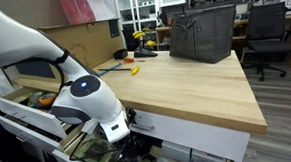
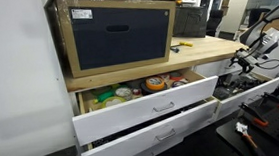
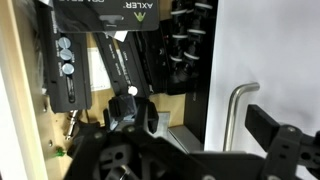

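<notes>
My gripper (image 3: 202, 128) is open, low at the front of a wooden workbench (image 1: 176, 84). In the wrist view one black finger lies left over an open drawer and the other right, with the metal drawer handle (image 3: 238, 112) on a white drawer front (image 3: 270, 60) between them, not touched. The open drawer (image 3: 110, 70) holds black tool cases and sockets. In both exterior views the gripper (image 1: 128, 127) (image 2: 242, 62) hangs at the drawer level beside the bench edge.
A dark bin (image 1: 201, 33) and yellow tools (image 1: 135, 69) sit on the bench top. A big framed black box (image 2: 116, 32) stands on the bench. Three white drawers (image 2: 152, 107) stand pulled out, the upper left one with tape rolls (image 2: 156, 84). An office chair (image 1: 268, 34) stands behind.
</notes>
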`<move>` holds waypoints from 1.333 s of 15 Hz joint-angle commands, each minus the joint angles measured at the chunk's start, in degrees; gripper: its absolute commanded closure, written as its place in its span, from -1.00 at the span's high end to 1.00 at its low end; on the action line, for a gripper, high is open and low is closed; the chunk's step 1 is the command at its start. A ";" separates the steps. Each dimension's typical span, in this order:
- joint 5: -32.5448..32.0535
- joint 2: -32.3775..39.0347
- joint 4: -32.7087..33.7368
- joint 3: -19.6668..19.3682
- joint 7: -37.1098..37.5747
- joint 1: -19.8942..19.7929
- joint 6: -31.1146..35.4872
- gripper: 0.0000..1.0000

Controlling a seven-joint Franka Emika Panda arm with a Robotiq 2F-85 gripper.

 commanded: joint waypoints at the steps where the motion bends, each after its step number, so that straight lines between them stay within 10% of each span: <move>1: 3.65 0.52 2.07 1.43 0.15 -0.12 -2.70 1.00; 20: 11.13 5.67 7.84 -5.30 -1.92 8.48 -1.30 1.00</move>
